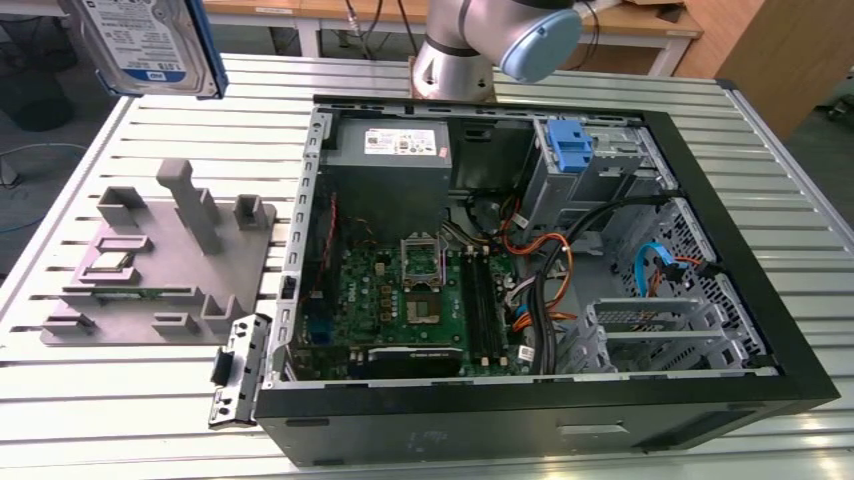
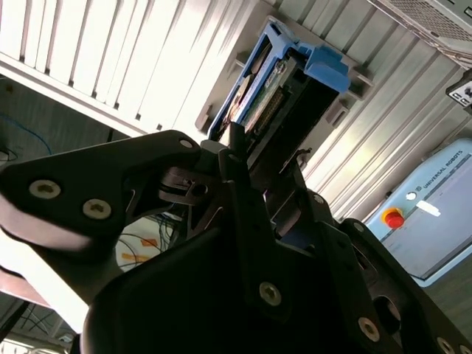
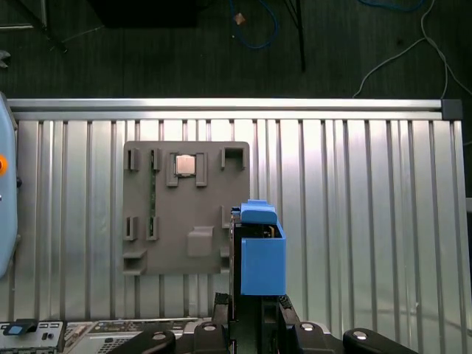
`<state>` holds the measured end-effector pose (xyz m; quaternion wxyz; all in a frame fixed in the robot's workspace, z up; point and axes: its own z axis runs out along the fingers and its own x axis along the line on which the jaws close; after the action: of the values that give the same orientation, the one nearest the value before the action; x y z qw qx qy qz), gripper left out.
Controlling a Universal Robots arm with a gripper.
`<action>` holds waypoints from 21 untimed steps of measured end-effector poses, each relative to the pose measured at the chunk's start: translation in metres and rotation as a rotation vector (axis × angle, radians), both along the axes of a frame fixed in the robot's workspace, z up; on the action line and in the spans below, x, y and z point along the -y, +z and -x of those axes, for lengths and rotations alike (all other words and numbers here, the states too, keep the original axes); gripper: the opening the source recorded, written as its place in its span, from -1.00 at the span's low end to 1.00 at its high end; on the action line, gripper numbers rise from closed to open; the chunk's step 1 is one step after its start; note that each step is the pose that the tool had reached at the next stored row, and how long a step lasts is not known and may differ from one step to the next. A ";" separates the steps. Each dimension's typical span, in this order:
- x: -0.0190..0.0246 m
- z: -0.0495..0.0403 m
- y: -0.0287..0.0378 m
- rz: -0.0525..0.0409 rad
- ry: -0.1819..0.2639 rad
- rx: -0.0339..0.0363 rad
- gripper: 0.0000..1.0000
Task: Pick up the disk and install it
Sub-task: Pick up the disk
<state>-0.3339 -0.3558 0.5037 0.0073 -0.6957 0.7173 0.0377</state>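
Evidently the end effector (image 2: 240, 147) is clamping the disk (image 1: 140, 45) and holding it high over the slatted surface (image 1: 134, 400), well apart from the open computer case (image 1: 534, 415), so installing is probably calling for careful alignment with the drive cage (image 1: 607, 165).

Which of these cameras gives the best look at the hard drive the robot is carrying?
The exterior view: the disk hangs aloft there with its labelled flat face toward the camera. Both wrist views see it edge-on, mostly its blue rails, clamped in the gripper.
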 end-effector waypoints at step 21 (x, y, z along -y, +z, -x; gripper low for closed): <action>0.0000 -0.0058 0.0054 0.0000 0.000 0.0000 -0.30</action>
<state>-0.3281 -0.3558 0.5092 0.0073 -0.6957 0.7173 0.0377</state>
